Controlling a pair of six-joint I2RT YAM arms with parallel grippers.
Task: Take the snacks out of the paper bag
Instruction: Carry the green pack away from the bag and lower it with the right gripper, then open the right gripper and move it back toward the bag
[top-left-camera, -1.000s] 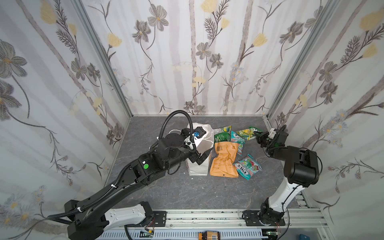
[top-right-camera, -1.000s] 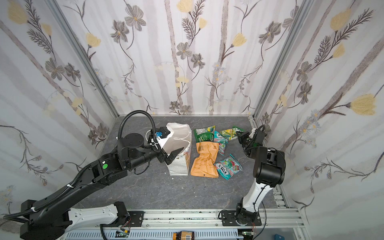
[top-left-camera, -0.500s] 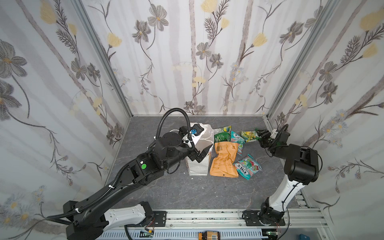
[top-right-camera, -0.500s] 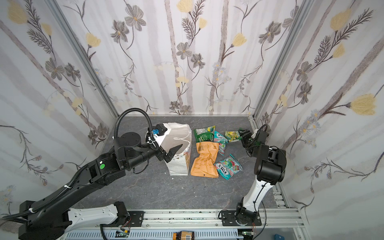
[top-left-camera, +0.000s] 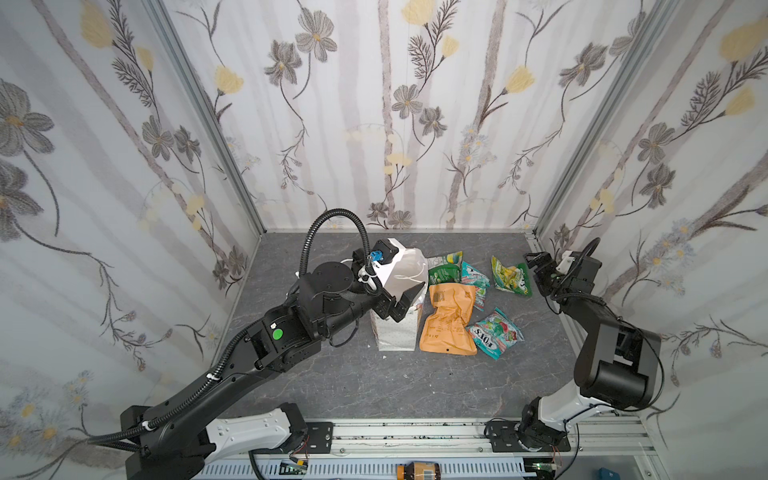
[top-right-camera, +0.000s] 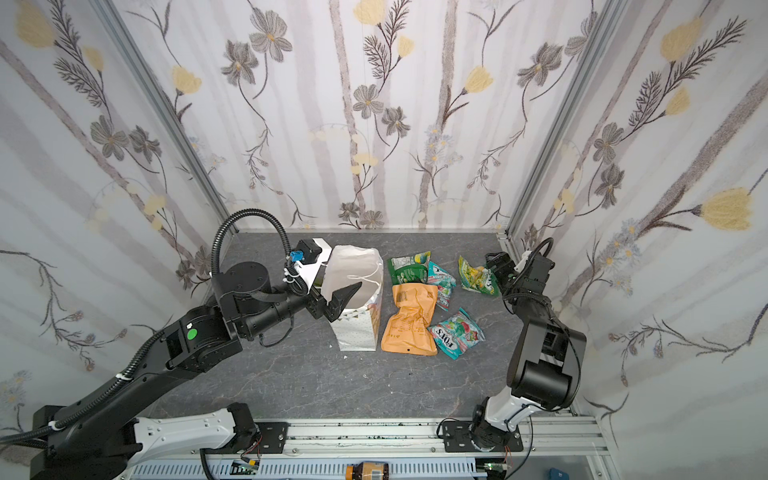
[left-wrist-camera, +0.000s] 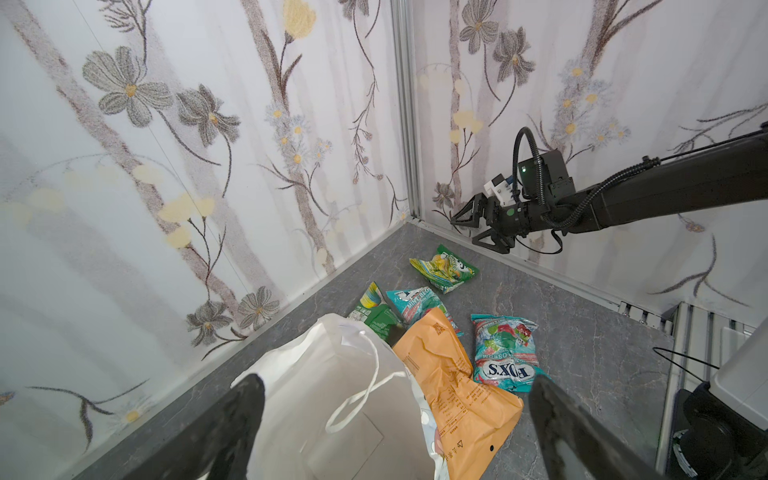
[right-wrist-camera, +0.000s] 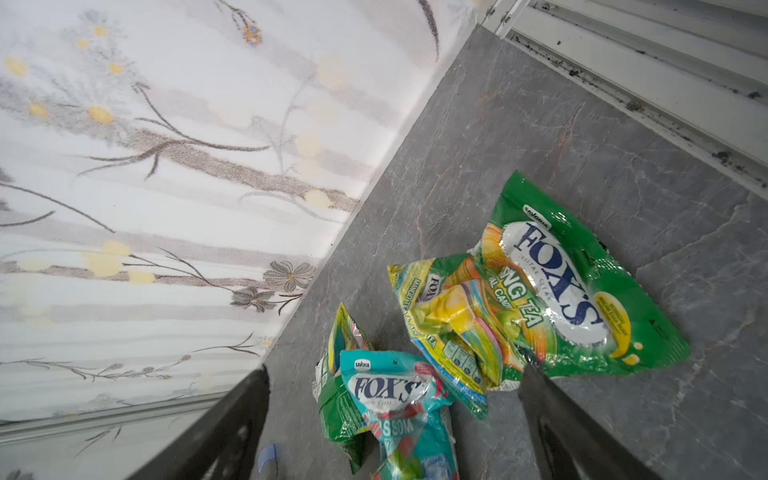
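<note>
Grey marbled tabletop (top-left-camera: 374, 386) carries everything. On it the white paper bag (top-left-camera: 397, 332) stands upright, slightly left of centre in the top right view, mouth open and one cord handle drooping inside. The orange pouch (top-left-camera: 449, 320) lies flat against the bag's right side, touching it. Four smaller packets lie out on the table too. The teal FOX'S packet (top-left-camera: 494, 334) sits just beside the pouch's lower corner. A green packet (top-left-camera: 444, 268) and a teal mint packet (top-left-camera: 473, 278) overlap at its far end. A yellow-green packet (top-left-camera: 509, 276) lies apart, nearer the right wall. The left gripper (top-left-camera: 409, 299) hovers over the bag's mouth, jaws spread wide (nothing between them). The right gripper (left-wrist-camera: 463, 230) hangs just beside the yellow-green packet, jaws parted and empty.
</note>
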